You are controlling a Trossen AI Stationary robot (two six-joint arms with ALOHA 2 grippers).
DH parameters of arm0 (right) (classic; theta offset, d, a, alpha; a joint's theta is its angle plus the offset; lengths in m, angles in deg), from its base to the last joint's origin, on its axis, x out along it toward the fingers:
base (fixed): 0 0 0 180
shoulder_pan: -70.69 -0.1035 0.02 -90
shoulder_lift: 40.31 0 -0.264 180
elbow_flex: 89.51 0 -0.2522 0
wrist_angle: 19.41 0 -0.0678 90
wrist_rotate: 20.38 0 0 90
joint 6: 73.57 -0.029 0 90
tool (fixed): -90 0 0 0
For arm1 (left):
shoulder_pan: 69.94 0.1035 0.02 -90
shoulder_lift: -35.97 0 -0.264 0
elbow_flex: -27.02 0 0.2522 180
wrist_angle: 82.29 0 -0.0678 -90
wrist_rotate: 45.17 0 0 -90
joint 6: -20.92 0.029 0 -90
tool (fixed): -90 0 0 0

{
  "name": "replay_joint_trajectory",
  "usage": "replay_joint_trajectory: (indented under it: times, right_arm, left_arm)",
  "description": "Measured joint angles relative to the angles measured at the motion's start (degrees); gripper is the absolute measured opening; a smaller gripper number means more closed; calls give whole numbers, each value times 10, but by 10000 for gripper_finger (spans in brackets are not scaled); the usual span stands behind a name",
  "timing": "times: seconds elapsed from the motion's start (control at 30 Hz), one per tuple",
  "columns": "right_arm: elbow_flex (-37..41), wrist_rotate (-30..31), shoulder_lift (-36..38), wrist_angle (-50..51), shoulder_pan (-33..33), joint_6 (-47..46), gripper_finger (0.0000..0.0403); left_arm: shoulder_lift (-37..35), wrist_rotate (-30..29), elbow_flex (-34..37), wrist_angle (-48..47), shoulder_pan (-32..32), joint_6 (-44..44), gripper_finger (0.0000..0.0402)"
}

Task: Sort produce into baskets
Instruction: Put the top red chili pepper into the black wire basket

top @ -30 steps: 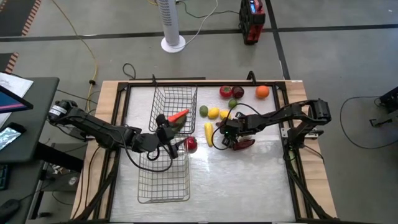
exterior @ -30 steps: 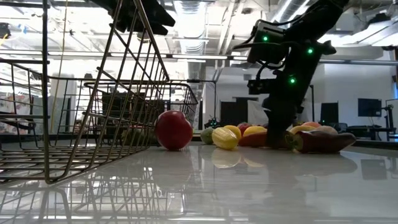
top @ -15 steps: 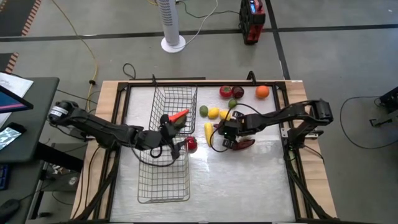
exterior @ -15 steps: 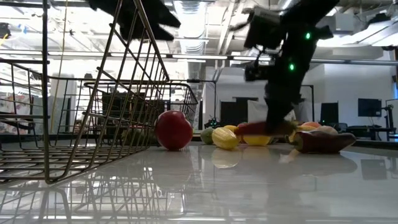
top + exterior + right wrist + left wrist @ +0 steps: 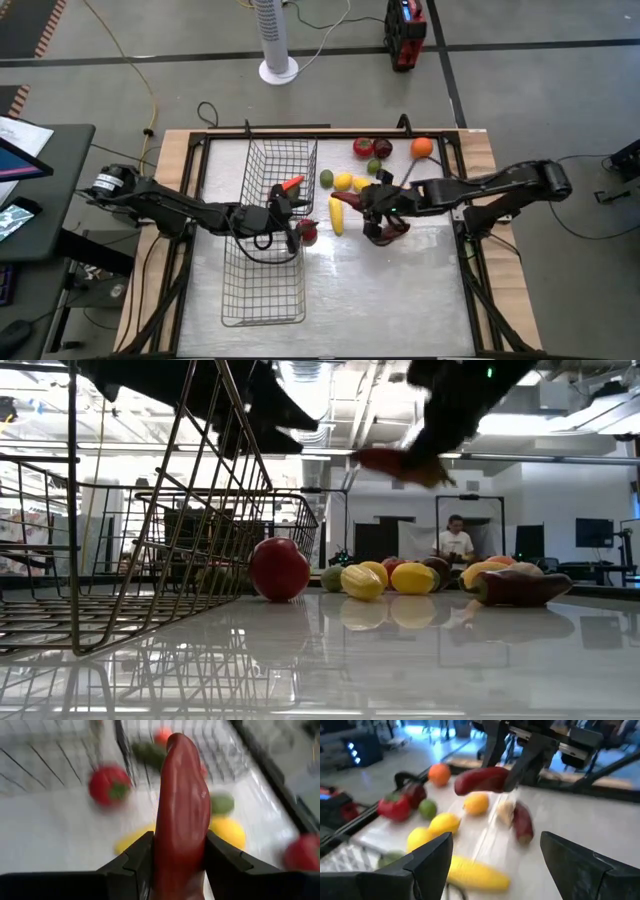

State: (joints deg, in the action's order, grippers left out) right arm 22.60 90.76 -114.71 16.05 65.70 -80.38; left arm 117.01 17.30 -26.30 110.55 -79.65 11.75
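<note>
Right gripper (image 5: 175, 870) is clamped on a dark red pepper (image 5: 181, 805), carried clear above the table among the loose produce. To do this well: keep the squeeze firm, pepper level, clear the basket rim before lowering, release low inside the mesh (which basket is a guess; the far basket (image 5: 282, 163) already holds a carrot (image 5: 291, 184)). Right arm reaches in from the right edge, stretched long toward the centre. Left gripper (image 5: 492, 865) has fingers spread, holding nothing, hovering at the near basket (image 5: 262, 290) by a red apple (image 5: 307, 232); corn (image 5: 336, 214) lies just beyond.
</note>
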Motion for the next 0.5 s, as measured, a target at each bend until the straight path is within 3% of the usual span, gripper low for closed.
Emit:
replay_joint_trajectory:
  times: [0.3,0.5]
  right_arm:
    - [0,-2,20,-97,-38,61,174]
    - [1,-2,8,-149,-57,100,175]
  left_arm:
    - [11,9,-1,65,15,30,290]
    - [11,75,-1,119,33,29,290]
